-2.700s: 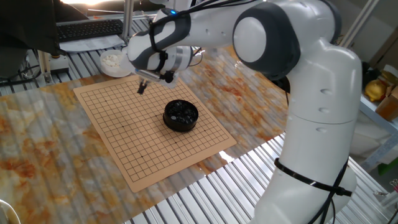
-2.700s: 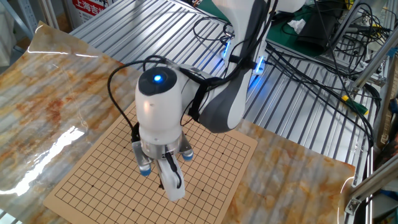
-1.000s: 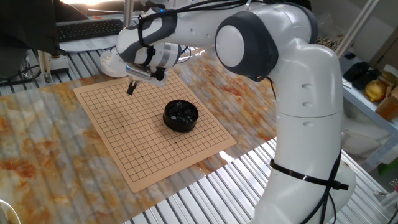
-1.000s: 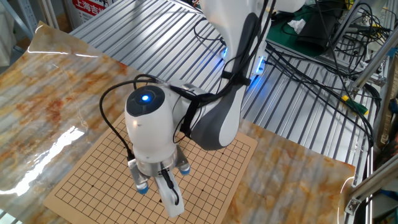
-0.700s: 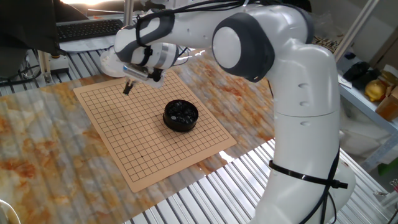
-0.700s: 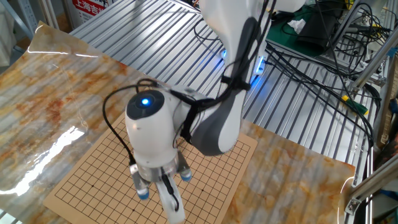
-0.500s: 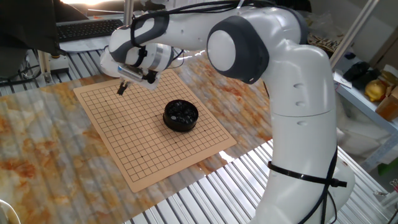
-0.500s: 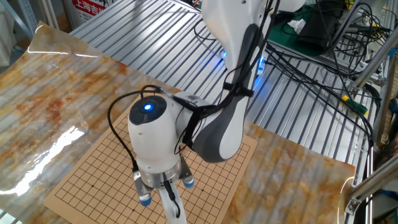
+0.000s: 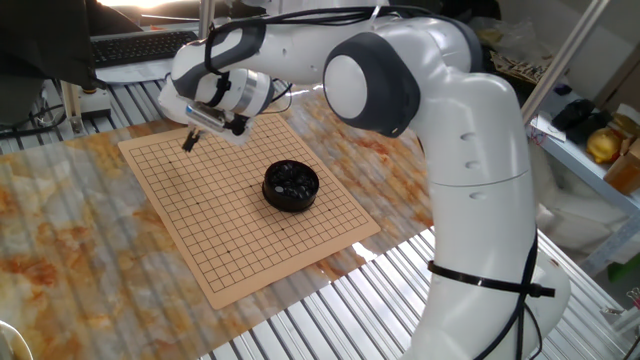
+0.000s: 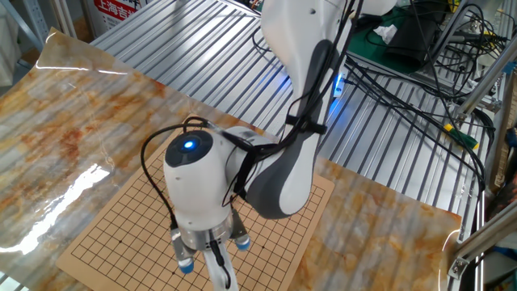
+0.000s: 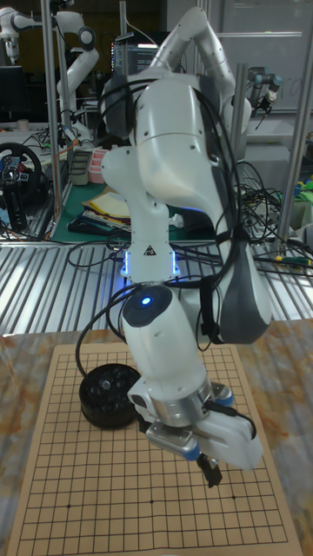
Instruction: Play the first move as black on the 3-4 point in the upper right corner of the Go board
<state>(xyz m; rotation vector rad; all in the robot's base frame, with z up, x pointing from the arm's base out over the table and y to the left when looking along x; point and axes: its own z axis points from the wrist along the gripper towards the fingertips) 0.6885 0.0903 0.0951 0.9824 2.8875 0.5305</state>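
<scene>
Marbled desk (image 9: 70,230), Go board (image 9: 240,235) bare but for the black bowl. My jaws (image 9: 187,141) look pinched together near the far corner; stone unseen. Risk: release lands off the crossing or slides.

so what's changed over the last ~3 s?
The gripper has travelled across the Go board away from the black bowl, toward the far corner near the white bowl, staying just above the grid with its fingers close together; whether they hold a stone can't be made out. The black bowl and board haven't moved.
</scene>
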